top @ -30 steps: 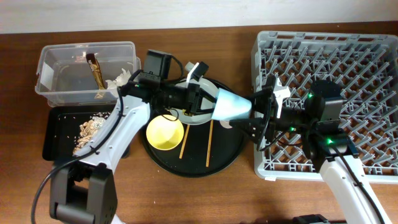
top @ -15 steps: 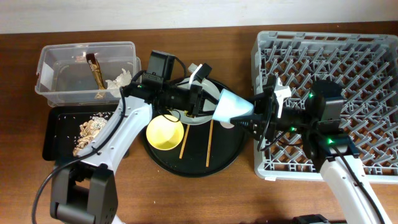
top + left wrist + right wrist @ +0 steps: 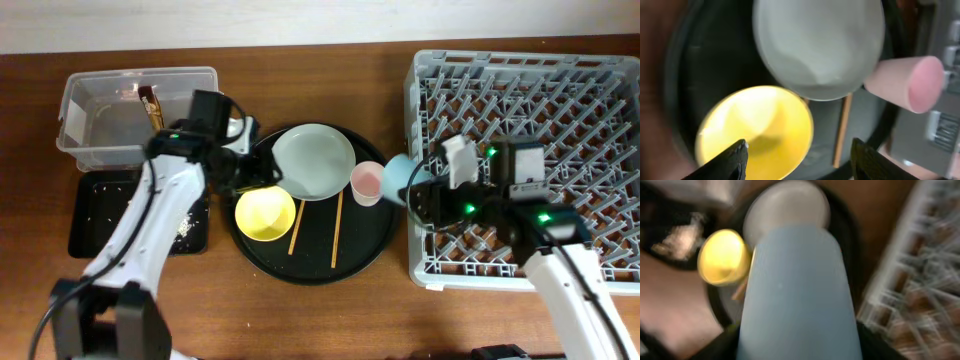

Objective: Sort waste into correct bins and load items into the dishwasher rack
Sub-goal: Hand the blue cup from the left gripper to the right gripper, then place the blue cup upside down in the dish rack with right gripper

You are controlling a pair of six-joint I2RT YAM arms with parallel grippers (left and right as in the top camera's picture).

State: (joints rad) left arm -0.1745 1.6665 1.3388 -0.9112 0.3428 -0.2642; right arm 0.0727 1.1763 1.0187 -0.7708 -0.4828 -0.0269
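Your right claw (image 3: 428, 192) grips the blue cup (image 3: 400, 178), which lies sideways. Just beyond it, the pink cup (image 3: 367, 183) stands upright. Just before your open left claw (image 3: 800, 162) sits the yellow bowl (image 3: 757, 132), upright. Further ahead is the pale green plate (image 3: 820, 45). Two thin chopsticks (image 3: 337, 228) lie beside the bowl.

brown wooden table (image 3: 330, 62), pale wall strip (image 3: 200, 20) along its far edge

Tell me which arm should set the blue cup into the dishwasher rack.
Right. The right gripper holds the blue cup at the dishwasher rack's left edge. The left gripper hangs open over the yellow bowl, away from the rack.
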